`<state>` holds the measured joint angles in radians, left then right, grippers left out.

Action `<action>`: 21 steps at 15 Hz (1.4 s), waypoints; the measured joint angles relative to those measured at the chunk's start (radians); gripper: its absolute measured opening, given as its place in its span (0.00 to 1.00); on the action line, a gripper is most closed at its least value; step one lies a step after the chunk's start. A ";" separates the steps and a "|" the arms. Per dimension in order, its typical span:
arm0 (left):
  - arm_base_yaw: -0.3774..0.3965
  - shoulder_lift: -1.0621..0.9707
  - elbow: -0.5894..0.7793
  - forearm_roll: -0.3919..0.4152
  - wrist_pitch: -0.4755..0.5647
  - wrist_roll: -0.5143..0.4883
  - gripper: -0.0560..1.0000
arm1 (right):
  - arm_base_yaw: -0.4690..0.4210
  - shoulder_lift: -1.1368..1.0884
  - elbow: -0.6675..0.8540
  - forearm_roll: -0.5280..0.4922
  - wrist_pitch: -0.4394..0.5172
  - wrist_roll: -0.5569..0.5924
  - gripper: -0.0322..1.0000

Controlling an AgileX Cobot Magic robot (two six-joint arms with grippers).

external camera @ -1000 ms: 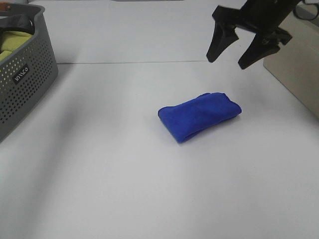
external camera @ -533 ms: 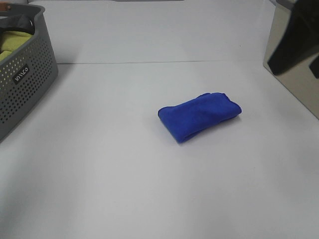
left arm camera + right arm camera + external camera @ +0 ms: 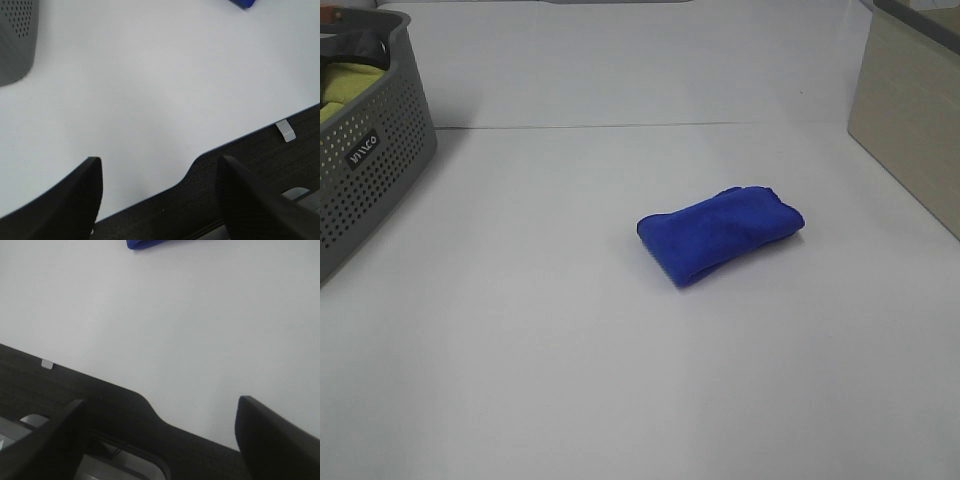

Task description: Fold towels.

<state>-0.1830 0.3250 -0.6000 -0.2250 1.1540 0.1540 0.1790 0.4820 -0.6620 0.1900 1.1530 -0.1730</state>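
Observation:
The royal blue towel [image 3: 720, 233] lies folded into a small thick packet on the white table, right of centre in the high view. A corner of it shows in the left wrist view [image 3: 243, 3] and an edge in the right wrist view [image 3: 150, 244]. Neither arm shows in the high view. My left gripper [image 3: 160, 195] is open and empty over the table's near edge, far from the towel. My right gripper [image 3: 162, 435] is open and empty over the near edge as well.
A perforated grey basket [image 3: 370, 170] with a yellow-green cloth [image 3: 342, 85] stands at the far left; its wall shows in the left wrist view [image 3: 15, 45]. A beige box [image 3: 910, 120] stands at the right edge. A black mat [image 3: 250, 190] borders the table's near edge.
My right arm, which hung open above and behind the towel, has drawn off to the right and left the high view. The towel has not moved.

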 joint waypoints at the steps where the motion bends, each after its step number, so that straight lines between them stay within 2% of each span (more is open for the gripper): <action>1: 0.000 -0.056 0.033 0.000 0.000 0.018 0.64 | 0.000 -0.088 0.039 -0.022 0.000 0.011 0.77; 3: 0.000 -0.129 0.060 0.000 -0.002 0.041 0.64 | 0.000 -0.246 0.104 -0.065 0.000 0.048 0.77; 5: 0.000 -0.145 0.089 -0.001 -0.065 0.060 0.64 | 0.000 -0.390 0.117 -0.080 -0.003 0.052 0.77; 9: 0.000 -0.145 0.094 -0.020 -0.081 0.101 0.64 | 0.000 -0.418 0.152 -0.087 -0.064 0.055 0.77; 13: 0.000 -0.145 0.094 -0.059 -0.080 0.169 0.64 | 0.000 -0.418 0.157 -0.087 -0.082 0.057 0.77; 21: 0.000 -0.145 0.094 -0.064 -0.078 0.176 0.64 | 0.000 -0.418 0.157 -0.087 -0.082 0.057 0.77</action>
<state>-0.1830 0.1800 -0.5060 -0.2890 1.0760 0.3300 0.1790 0.0640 -0.5050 0.1030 1.0710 -0.1160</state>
